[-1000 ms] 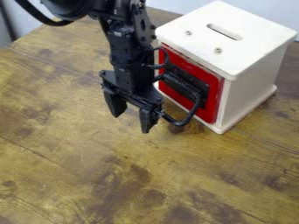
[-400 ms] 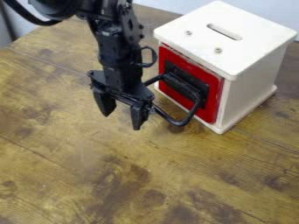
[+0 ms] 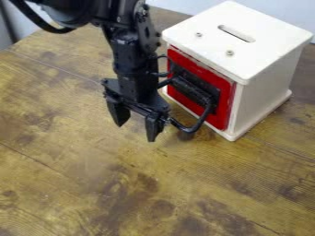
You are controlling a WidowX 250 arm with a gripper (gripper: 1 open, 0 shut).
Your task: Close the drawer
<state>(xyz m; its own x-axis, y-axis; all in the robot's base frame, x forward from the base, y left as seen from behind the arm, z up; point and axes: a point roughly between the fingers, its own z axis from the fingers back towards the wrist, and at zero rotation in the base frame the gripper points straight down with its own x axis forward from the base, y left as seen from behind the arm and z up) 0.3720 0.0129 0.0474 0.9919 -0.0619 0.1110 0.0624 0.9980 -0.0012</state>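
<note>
Here I see my end effector (image 3: 136, 122) pointing down over the wooden worktop (image 3: 87, 184), fingers spread and empty, just left of the red drawer (image 3: 197, 89) set in the white housing (image 3: 246, 55) at far right.

No readable text, labels, brands, numbers or signs anywhere in view

bare table (image 3: 87, 184) (left of housing (image 3: 252, 69))

Looks like a lab bench: robot arm (image 3: 123, 46) on worn wooden table (image 3: 74, 184), test box at 2 o'clock.
</note>
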